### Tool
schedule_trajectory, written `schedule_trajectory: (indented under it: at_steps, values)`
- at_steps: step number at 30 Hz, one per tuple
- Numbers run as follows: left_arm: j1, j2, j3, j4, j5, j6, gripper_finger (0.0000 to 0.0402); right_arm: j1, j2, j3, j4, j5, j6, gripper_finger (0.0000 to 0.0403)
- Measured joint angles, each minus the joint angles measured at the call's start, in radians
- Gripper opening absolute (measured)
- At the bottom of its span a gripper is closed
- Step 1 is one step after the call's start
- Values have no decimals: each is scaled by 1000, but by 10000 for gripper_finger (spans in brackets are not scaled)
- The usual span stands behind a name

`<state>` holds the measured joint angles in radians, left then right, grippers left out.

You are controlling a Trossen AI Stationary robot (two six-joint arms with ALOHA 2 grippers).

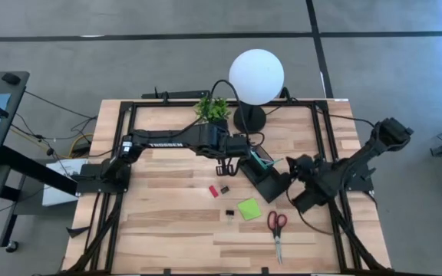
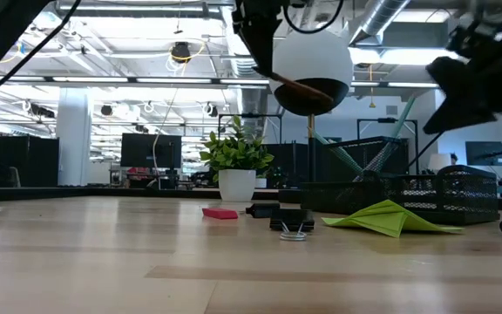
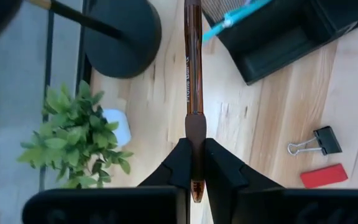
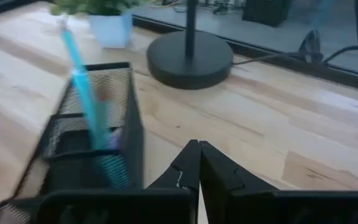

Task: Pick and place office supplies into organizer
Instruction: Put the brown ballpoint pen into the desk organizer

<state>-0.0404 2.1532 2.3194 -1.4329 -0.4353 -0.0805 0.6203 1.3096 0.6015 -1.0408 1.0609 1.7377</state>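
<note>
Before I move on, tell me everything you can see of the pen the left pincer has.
The pen is a slim, dark brown, translucent plastic-looking stick with small printed lettering along its barrel and a darker grip section. The left pincer is shut on that grip end, one finger on each side, and the pen's tip pokes out just behind them. It is held off the table, touching nothing else, pointing right toward the organizer.

Table [image 1: 167,230]: light wood planks, matt. Organizer [image 4: 73,134]: black wire mesh. Pen [image 3: 193,81]: glossy translucent brown plastic. Lamp base [image 3: 120,37]: matt black. Binder clip [image 3: 316,142]: black with wire metal handles.
</note>
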Motion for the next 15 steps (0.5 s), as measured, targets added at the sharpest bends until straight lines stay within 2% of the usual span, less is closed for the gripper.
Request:
schedule_trajectory:
  at_steps: [3, 8, 11, 15]
  values:
    - [-2, 0, 22, 2, -12, 12, 11, -64, -40, -59, 178, -4, -124, 0]
    - [-3, 0, 38, 9, -27, 16, 11, -168, -55, -128, 540, -43, -434, 0]
    - [-2, 0, 38, 6, -28, 16, 11, -240, -34, -134, 678, -110, -599, 0]
    - [-5, -1, 37, -8, -26, 13, 11, -292, -13, -134, 838, -140, -751, 0]
